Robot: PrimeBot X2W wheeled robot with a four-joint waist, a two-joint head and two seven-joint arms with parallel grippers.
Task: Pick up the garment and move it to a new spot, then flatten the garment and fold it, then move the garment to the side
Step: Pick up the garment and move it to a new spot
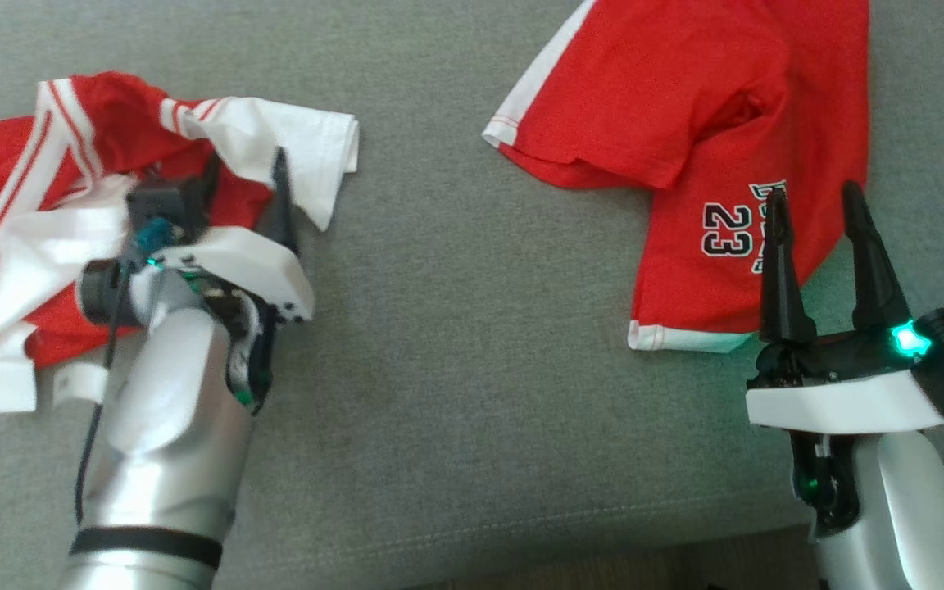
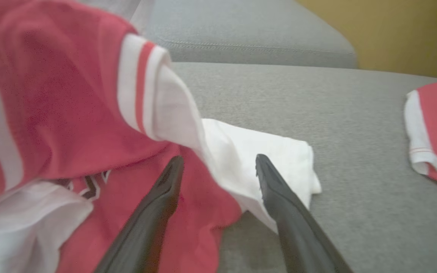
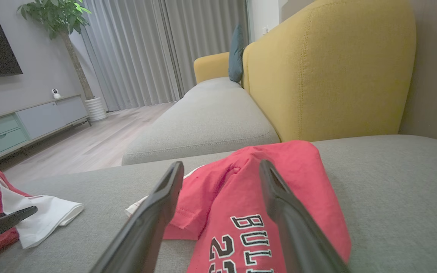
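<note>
Garment (image 1: 38,221), red and white, lies crumpled on the grey sofa (image 1: 456,369), at my far left. A second red jersey (image 1: 710,106), numbered 23, lies well apart at right. My left jaws stand apart over the white fold; my right jaws are apart and empty by the jersey's hem. Step, I judge: first pick-up. Next: press in and close on one fold.

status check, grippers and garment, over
Left gripper open over the crumpled red-and-white jersey, no grip yet. Right gripper open, poised over the red Bulls 23 garment. Both garments lie apart on the grey sofa cushion.
</note>
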